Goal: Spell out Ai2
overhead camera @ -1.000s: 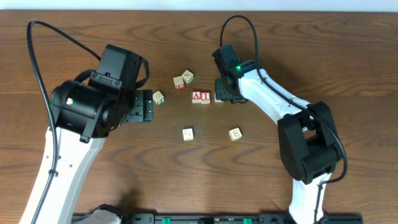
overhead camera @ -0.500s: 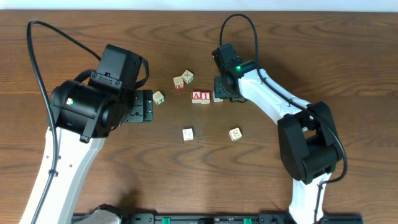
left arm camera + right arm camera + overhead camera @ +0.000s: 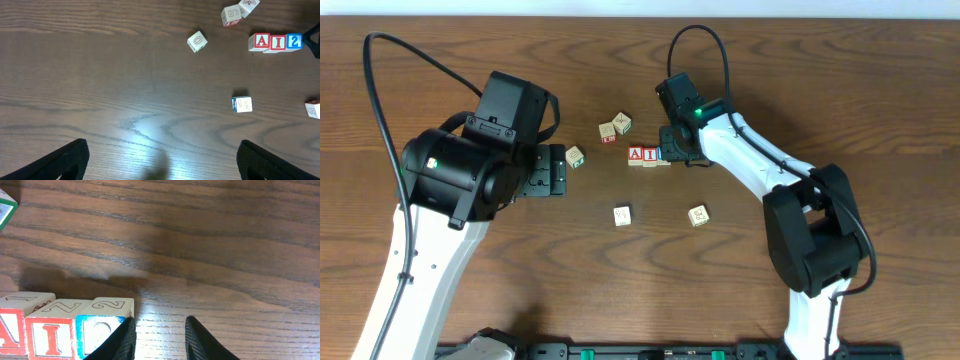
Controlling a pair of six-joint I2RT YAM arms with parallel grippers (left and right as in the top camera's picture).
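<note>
Slightly parted and empty, the right pincer (image 3: 161,327) sits just beside the pale wooden cube with a blue 2 (image 3: 104,330), so a sideways drag on leaving could skew the red-lettered A and I cubes (image 3: 269,42).

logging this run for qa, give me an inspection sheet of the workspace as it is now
surface: brown wood table, glare patch, no spills seen
job's things: A block, I block, 2 block touching in one row
clutter: 0 block, pair of blocks just past the row, front-left block, front-right block
grippers: left gripper wide open over bare wood; right gripper slightly open, empty, one finger beside the 2 block
cables: left cable, right cable loop above the arms, clear of blocks
surroundings: black rail at near edge; otherwise nothing seen
</note>
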